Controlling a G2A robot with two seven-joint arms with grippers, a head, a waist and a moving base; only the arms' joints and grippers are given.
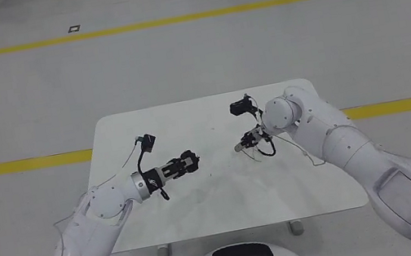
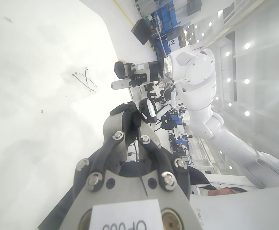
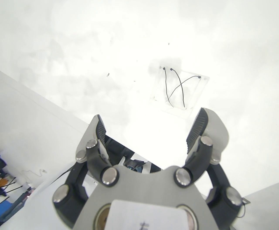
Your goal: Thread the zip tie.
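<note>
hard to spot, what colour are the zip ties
The zip ties are black, clearest in the right wrist view.

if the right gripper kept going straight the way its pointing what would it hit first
Most likely the clear sheet on the table, around its near edge, where three black zip ties lie crossed. The open right gripper points at that spot with nothing in between, though depth is hard to judge.

I found the ties crossed on a plate, right of the table's middle. The right gripper hung near them; the left gripper hung left of it, apart.
</note>
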